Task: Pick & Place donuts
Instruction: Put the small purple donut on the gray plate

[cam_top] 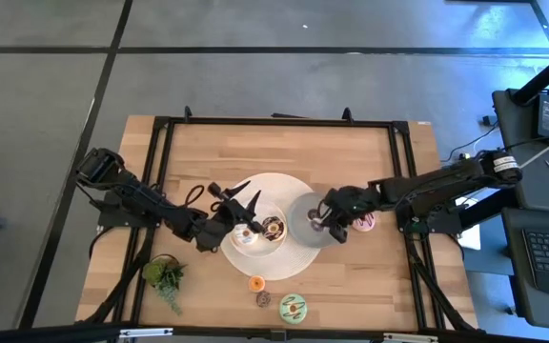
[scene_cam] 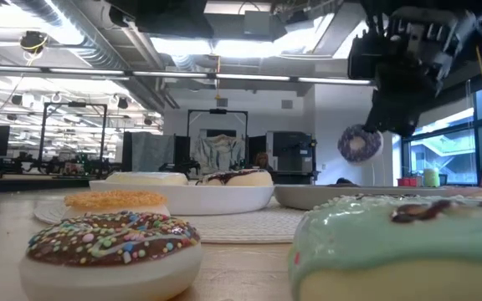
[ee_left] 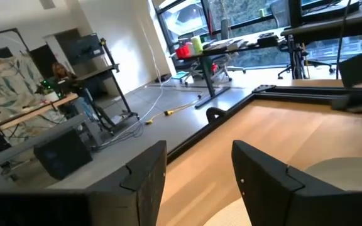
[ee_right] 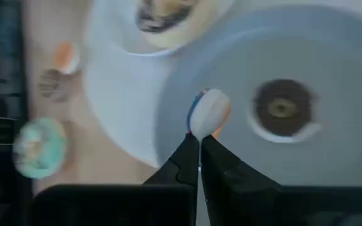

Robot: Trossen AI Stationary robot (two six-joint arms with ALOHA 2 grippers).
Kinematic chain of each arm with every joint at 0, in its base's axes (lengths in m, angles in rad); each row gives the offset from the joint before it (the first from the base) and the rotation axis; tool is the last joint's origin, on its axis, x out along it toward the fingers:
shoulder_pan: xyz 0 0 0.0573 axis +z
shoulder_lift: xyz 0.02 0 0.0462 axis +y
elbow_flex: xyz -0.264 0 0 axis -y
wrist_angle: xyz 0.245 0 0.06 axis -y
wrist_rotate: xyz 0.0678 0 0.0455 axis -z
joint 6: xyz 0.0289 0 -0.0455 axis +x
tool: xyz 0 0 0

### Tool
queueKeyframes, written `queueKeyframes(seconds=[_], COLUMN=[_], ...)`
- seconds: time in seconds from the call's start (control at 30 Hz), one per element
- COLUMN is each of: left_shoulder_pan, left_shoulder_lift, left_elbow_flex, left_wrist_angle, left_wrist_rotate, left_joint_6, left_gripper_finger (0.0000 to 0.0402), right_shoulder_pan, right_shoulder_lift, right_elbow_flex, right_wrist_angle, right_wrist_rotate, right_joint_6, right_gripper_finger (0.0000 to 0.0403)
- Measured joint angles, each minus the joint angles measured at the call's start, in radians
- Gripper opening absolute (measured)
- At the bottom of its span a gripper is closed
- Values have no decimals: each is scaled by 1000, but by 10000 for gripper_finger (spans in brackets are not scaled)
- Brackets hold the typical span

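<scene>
Right wrist view: purple donut (ee_right: 209,112) is pinched edge-on in the right gripper (ee_right: 199,143), held above the grey dish (ee_right: 332,169); left gripper (ee_left: 197,166) is part open beside the white dish (cam_top: 276,250)

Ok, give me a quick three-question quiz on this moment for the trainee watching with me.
1. True or false: the right gripper is empty.
2. The purple donut hangs over: A the plant, B the grey dish, C bare table.
3. How many donuts lie in the white dish?

Key: 1 false, it is shut on the purple donut. 2 B. 3 two, one white-iced and one chocolate.
</scene>
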Motion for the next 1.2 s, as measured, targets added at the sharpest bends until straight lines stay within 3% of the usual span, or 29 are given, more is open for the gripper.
queueKeyframes(seconds=[0.13, 0.33, 1.2], left_shoulder_pan=[0, 0, 0], left_shoulder_lift=[0, 0, 0], left_elbow_flex=[0, 0, 0], left_wrist_angle=[0, 0, 0], left_wrist_rotate=[2, 3, 8], left_joint_6=[-2, -26, -26], left_gripper_finger=[177, 175, 174], right_shoulder_pan=[-2, -6, -6], right_shoulder_lift=[-2, -1, 132], right_elbow_flex=[-107, -225, -259], right_wrist_angle=[196, 359, 457], right_wrist_rotate=[-78, -57, -19], right_joint_6=[51, 71, 122], right_gripper_finger=[12, 12, 13])
